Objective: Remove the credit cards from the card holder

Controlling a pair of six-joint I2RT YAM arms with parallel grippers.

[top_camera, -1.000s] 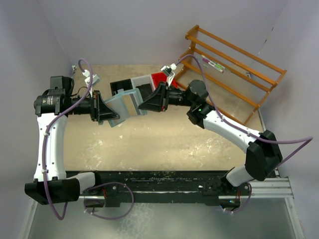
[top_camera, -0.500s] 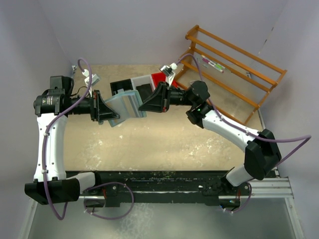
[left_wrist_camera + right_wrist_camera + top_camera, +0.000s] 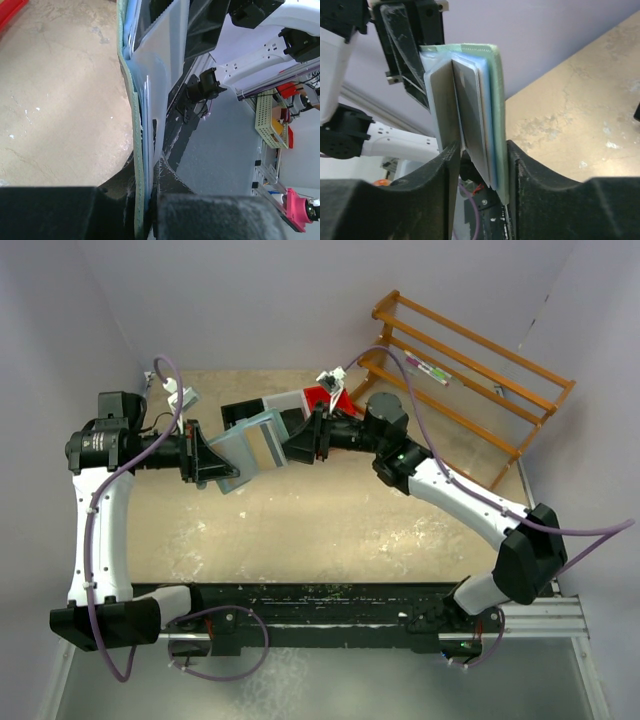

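The mint-green card holder (image 3: 250, 445) hangs in the air between both arms. My left gripper (image 3: 218, 468) is shut on its left end; the left wrist view shows the green cover (image 3: 131, 100) and clear pages pinched between my jaws (image 3: 149, 210). My right gripper (image 3: 300, 440) has the holder's other end between its open jaws. In the right wrist view (image 3: 481, 150) the fingers stand close on either side of the green cover (image 3: 496, 100) and the fanned pages. Grey-tan credit cards (image 3: 442, 110) sit in the pages, one against the left finger.
Black (image 3: 240, 412), grey (image 3: 285, 402) and red (image 3: 322, 397) bins stand on the table behind the holder. A wooden rack (image 3: 470, 370) stands at the back right. A small white device (image 3: 182, 397) lies at the back left. Walls close off three sides.
My right gripper has moved left, and its jaws now stand around the card holder's right end. The left arm has held the holder still.
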